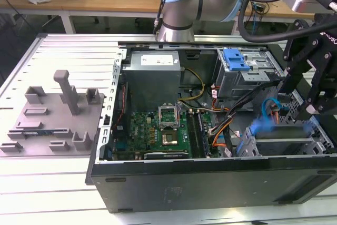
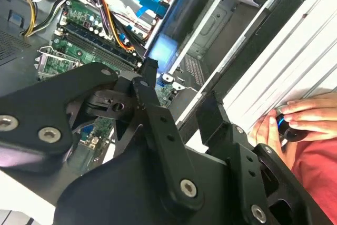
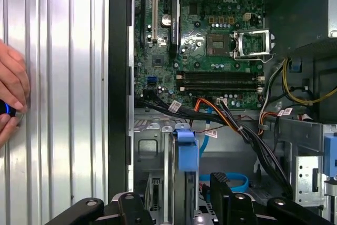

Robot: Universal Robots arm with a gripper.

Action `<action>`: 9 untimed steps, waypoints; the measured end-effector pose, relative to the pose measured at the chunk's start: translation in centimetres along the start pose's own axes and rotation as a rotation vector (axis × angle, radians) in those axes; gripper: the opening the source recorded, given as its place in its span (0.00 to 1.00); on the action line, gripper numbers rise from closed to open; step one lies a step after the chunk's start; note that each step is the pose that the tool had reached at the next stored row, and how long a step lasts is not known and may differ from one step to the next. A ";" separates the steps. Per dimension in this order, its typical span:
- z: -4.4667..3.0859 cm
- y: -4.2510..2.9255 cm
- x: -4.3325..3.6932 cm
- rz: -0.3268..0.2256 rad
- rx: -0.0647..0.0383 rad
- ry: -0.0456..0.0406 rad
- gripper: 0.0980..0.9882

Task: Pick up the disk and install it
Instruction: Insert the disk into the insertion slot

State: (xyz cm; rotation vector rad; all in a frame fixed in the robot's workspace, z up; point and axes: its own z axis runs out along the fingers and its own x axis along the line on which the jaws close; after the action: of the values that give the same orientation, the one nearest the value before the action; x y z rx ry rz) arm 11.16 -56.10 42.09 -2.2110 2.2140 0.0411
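Note:
The disk (image 3: 187, 150) stands on edge in a slot of the lower drive cage (image 1: 316, 143) at the case's front corner. Its blue rail end faces up, and its label is hidden. In the exterior view the same blue end of the disk (image 1: 261, 127) shows at the cage's inner side. My gripper (image 3: 176, 191) hovers just above the cage with its black fingers (image 3: 221, 183) spread wide and nothing between them. The gripper (image 2: 179, 85) stands apart from the blue rail (image 2: 163, 51) in the second wrist view. In the exterior view the gripper (image 1: 308, 106) hangs over the exterior view's right end of the case.
The open computer case (image 1: 210, 180) lies on a ribbed aluminium table (image 1: 68, 183). Inside are the motherboard (image 3: 210, 40), cable bundles (image 3: 247, 130) and an upper cage with a blue latch (image 1: 235, 59). A grey slotted fixture (image 1: 52, 119) sits beside the case. A person's hand (image 3: 10, 98) rests on the table.

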 end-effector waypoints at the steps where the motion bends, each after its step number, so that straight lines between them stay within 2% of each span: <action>1: 0.01 0.00 0.00 0.000 0.000 -0.0001 0.53; 9: 0.01 0.03 0.00 0.000 0.000 0.0000 0.53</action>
State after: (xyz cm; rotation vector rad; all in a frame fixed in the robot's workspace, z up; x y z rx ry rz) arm 11.13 -56.10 42.08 -2.2109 2.2138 0.0408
